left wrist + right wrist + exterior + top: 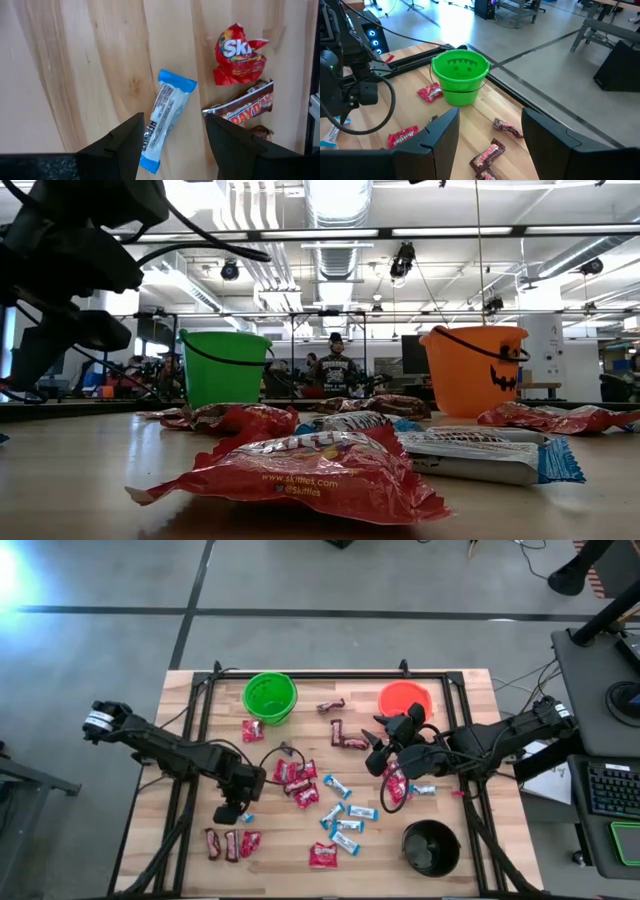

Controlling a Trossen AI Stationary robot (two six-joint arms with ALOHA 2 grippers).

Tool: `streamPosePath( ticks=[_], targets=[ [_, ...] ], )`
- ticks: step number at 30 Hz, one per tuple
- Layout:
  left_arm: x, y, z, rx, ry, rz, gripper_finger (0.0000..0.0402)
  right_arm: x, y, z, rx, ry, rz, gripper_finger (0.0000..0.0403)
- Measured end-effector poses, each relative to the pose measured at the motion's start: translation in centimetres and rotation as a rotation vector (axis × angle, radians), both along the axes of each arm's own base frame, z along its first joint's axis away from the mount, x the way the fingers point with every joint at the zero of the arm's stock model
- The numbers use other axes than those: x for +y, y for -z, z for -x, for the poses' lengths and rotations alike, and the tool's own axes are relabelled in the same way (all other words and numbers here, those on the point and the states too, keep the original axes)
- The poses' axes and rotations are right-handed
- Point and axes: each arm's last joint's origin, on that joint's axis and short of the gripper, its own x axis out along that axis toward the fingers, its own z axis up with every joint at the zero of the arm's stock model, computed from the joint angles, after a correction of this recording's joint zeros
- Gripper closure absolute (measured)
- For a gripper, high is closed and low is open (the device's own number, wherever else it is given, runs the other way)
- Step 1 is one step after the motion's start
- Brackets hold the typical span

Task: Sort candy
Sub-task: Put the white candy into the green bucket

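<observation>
Candy lies scattered flat on the wooden table [180, 740]: red packets [296, 778], light-blue-and-white bars [345, 820] and brown bars [345, 735]. My left gripper [229, 812] points steeply down, open, over the table's near left. In the left wrist view one light-blue-and-white bar [165, 117] lies flat on the wood, and its end shows between the fingers of my left gripper [175, 150]. A red packet [237, 55] and a brown bar [242, 107] lie beside it. My right gripper [378, 748] hangs open above the middle right, holding nothing [490, 145].
A green bucket [270, 697] stands at the far left, an orange bucket [405, 700] at the far right and a black bucket [431, 847] at the near right. A black frame [330, 673] runs along the table's edges. Bare wood shows at the near left.
</observation>
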Motion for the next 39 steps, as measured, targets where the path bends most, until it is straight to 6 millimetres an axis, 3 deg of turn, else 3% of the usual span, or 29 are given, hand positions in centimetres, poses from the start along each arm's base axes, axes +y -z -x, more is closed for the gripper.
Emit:
streamPosePath(
  ticks=[13, 39],
  targets=[
    [-0.1, 1.2, 1.1, 0.053, 0.048, 0.033, 0.0206, 0.0, 0.0, 0.0, -0.001, 0.000, 0.000, 0.0199],
    [-0.5, 1.3, 1.2, 0.029, 0.073, -0.046, 0.0205, 0.0, 0.0, 0.0, -0.026, 0.015, -0.030, 0.0199]
  ],
)
